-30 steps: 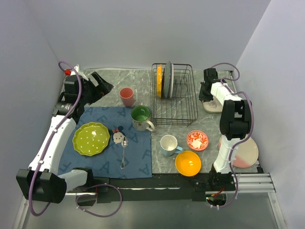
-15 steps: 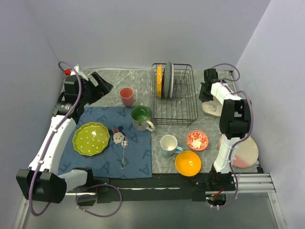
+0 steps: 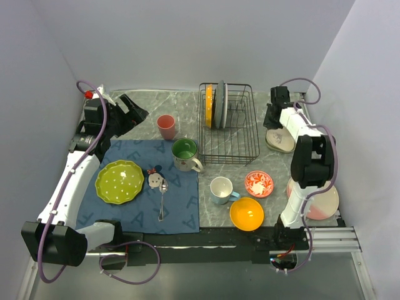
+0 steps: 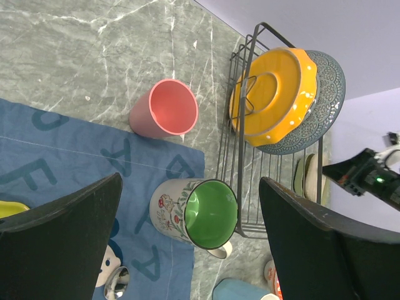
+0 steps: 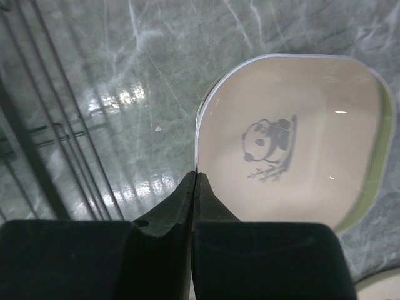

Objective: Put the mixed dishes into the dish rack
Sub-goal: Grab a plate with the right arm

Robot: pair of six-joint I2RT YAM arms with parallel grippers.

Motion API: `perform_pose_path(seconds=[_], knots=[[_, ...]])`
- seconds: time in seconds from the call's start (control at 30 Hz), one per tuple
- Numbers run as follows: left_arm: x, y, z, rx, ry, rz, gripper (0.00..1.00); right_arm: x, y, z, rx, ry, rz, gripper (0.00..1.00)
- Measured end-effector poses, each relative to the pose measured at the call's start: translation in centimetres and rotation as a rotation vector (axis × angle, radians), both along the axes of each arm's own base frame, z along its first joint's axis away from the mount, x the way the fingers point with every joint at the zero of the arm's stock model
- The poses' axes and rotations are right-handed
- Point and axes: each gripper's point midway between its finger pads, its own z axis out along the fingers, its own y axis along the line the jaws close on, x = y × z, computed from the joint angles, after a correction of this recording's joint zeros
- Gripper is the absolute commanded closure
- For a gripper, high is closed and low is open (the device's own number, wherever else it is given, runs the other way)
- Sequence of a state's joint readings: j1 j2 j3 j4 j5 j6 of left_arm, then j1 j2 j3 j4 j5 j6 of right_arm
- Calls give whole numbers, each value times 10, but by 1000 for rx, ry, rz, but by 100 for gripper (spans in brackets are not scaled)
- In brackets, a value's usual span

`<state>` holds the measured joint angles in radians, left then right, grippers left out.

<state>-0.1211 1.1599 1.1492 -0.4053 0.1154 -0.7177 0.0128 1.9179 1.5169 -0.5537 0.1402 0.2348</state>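
Top view: dish rack (image 3: 240, 140) sits at the back of the desk (image 3: 156, 103). The orange plate (image 3: 209, 106) and grey plate (image 3: 220, 103) stand edge-on in its left-end slots, so the dividers prop them up. Other dishes lie loose in front and left of the rack. Right hand (image 3: 273, 125) is down at the cream bowl (image 3: 281, 142) just right of the rack. Left hand (image 3: 139, 114) sits well left of the rack, out of the way. Left wrist: fingers (image 4: 62, 225) spread wide, nothing held; pink cup (image 4: 165, 115) and green mug (image 4: 203, 215) lie between it and the rack. Right wrist: fingers (image 5: 162, 212) pressed fully together at the bowl's rack-side rim. Can't tell if the lip is actually pinched; my guess is a rim grab for lifting it across.
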Motion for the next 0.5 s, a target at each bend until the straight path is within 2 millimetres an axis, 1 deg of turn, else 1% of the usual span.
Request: perform_pose_path(seconds=[0.17,0.23,0.37,0.47,0.5], knots=[[0,0,0,0,1,0,3,0,-1,29,3,-66,-13,100],[0,0,0,0,1,0,3,-1,-1,33,5,-79,-16,100],[0,0,0,0,1,0,3,-10,0,37,13,-87,-26,100],[0,0,0,0,1,0,3,-15,0,48,18,-110,-30,100],[0,0,0,0,1,0,3,-16,1,55,22,-127,-32,100]])
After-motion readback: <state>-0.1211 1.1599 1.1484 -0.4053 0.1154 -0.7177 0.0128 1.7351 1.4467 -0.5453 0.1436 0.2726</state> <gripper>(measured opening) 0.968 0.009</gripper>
